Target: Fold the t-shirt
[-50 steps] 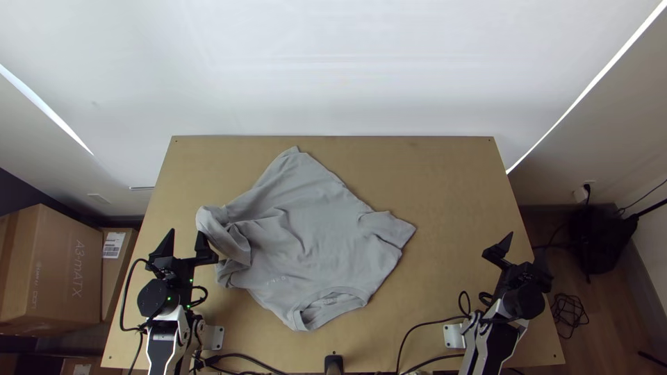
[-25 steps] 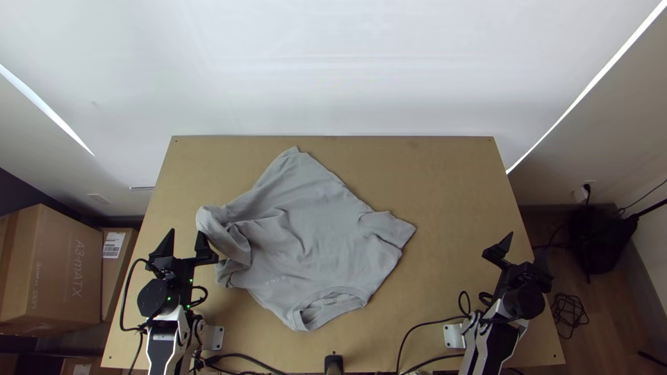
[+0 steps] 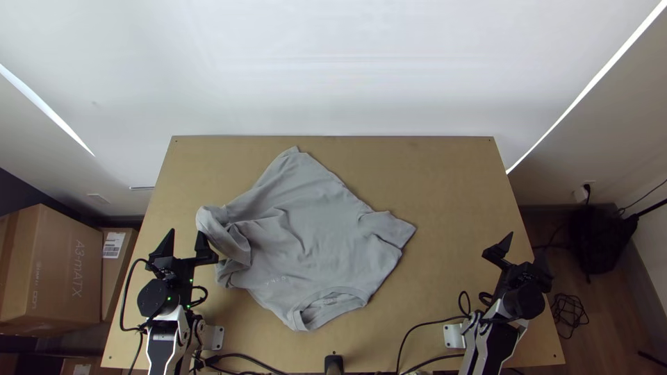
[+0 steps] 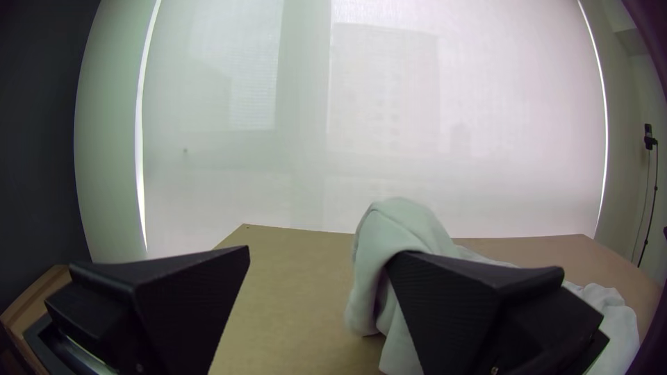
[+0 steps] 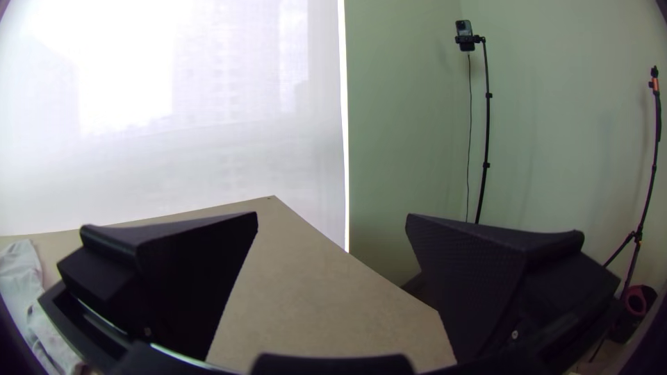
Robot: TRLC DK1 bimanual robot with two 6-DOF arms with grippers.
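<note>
Top view: the t-shirt (image 3: pixel 313 229) lies askew on the tabletop (image 3: pixel 445 180), collar (image 3: pixel 299 321) toward the near edge, its bunched side (image 3: pixel 233 239) toward the left edge. It looks light and floppy, likely to crease if dragged — best held by the sleeve (image 3: pixel 389 228) and a hem corner, after smoothing. The left pincer (image 3: pixel 187 235) stands open beside the bunch; the right pincer (image 5: pixel 332 216), near the right edge, gapes empty — well apart from cloth.

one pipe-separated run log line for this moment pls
fold t-shirt | grey t-shirt: mostly spread, bunched at left, collar robot-side | left gripper: open, beside bunching | right gripper: open, away from cloth | not neatly folded
</note>
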